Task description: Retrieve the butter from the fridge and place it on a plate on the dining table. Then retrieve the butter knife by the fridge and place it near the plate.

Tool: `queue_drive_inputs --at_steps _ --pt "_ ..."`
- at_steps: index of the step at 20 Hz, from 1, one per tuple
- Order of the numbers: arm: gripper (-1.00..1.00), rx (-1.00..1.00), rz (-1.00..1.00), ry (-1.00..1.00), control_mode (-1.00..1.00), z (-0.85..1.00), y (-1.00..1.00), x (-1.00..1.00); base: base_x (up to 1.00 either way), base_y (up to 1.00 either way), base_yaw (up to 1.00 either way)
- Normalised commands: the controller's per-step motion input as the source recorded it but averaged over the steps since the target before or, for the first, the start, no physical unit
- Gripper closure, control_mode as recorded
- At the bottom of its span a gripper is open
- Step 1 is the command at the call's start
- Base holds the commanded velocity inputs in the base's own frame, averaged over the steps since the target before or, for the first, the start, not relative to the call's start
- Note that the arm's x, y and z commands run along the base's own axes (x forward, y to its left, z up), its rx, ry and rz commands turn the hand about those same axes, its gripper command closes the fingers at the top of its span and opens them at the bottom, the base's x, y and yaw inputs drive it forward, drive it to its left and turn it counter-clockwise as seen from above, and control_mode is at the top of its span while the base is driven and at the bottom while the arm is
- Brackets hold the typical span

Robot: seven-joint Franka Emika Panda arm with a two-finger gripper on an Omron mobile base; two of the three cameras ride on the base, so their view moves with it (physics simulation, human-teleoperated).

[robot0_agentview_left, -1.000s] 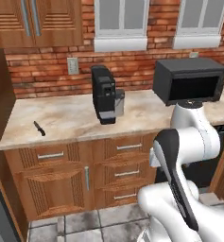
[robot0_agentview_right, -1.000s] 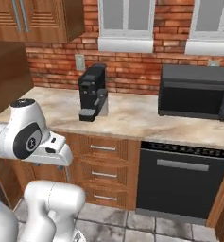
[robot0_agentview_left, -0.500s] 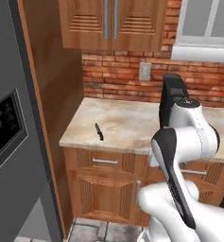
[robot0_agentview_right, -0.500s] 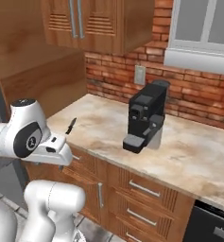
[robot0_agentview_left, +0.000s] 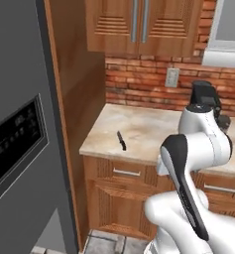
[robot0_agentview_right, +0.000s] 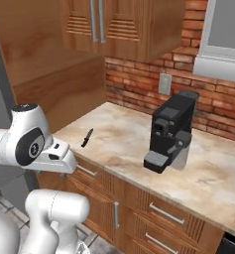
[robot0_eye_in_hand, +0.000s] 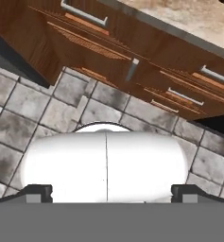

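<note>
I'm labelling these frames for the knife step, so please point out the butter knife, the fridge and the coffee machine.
butter knife (robot0_agentview_left: 121, 141): left base view, middle of the knife on the counter.
fridge (robot0_agentview_left: 20, 99): left base view, grey door above the black display panel.
coffee machine (robot0_agentview_right: 171, 126): right base view, front of its black body.
</note>
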Motion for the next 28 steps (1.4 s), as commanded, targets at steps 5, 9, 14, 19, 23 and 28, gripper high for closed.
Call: queue_drive_inputs --at_steps 5,9,14,19,23,28 --pt "-1.00 0.00 0.00 0.00 1.00 0.00 0.00 0.00 0.28 0.77 -0.11" --pt "-1.00 0.00 0.00 0.00 1.00 0.00 0.00 0.00 0.60 0.13 0.00" --pt "-1.00 0.00 0.00 0.00 1.00 0.00 0.00 0.00 0.66 -0.19 -0.01" --pt "-1.00 0.00 0.00 0.00 1.00 0.00 0.00 0.00 0.57 -0.01 0.00" --pt "-1.00 0.02 -0.05 -0.02 -1.00 -0.08 0.00 0.15 0.10 0.00 0.00" --pt "-1.00 0.04 -0.26 -0.09 -1.00 -0.32 0.08 0.75 0.00 0.00 0.00"
